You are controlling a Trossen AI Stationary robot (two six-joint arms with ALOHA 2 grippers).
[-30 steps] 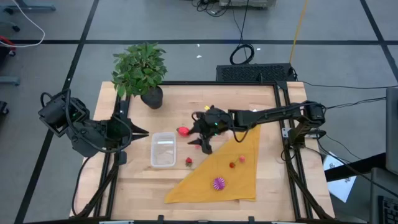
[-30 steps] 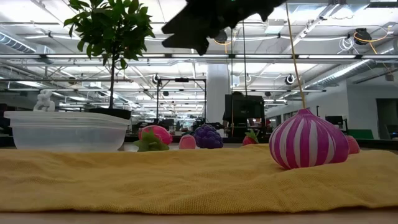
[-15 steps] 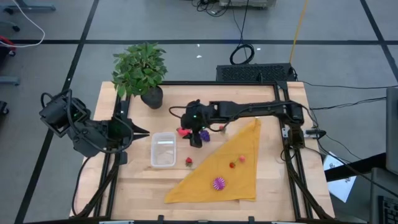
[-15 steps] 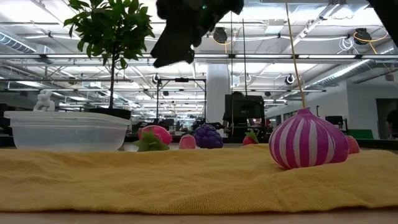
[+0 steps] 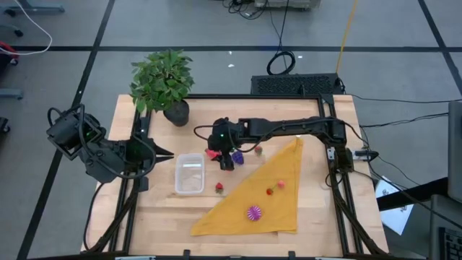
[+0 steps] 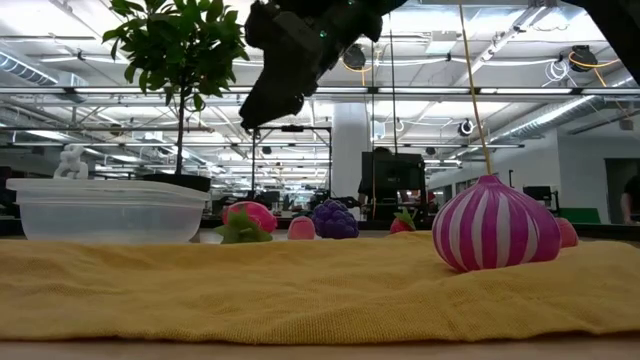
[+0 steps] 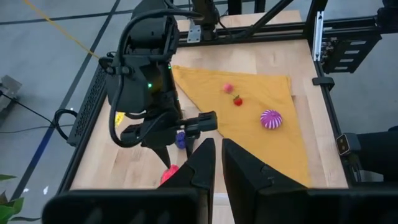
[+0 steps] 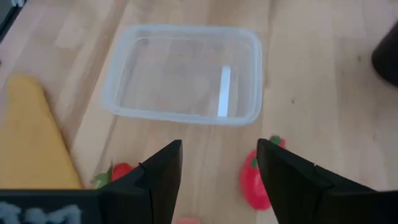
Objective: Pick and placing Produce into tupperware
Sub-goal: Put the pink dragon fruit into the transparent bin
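At the left edge of the high view, the left pincer waits clenched and empty at the border of the counter, parked clear of the working area; its wrist view looks out between its own closed fingers toward the other arm. Just right of it, near the frame's centre-left, lies the tupperware, a clear box standing open and empty on bare wood, placed within easy reach of both arms so that produce can be dropped in from above. Above it in the frame stands a potted plant, not part of the task. At the centre, the right pincer hangs over the counter just right of the tupperware, its fingers parted and grasping nothing; the right wrist view shows the gap between them aimed at the wood, with a red fruit just beside one finger and a small strawberry beside the other. The opening appears set for a descent onto one small piece, probably the red fruit. A purple grape cluster sits close by. Right of centre, a yellow cloth carries more produce, including a striped magenta bulb, spread apart so each piece can be taken singly.
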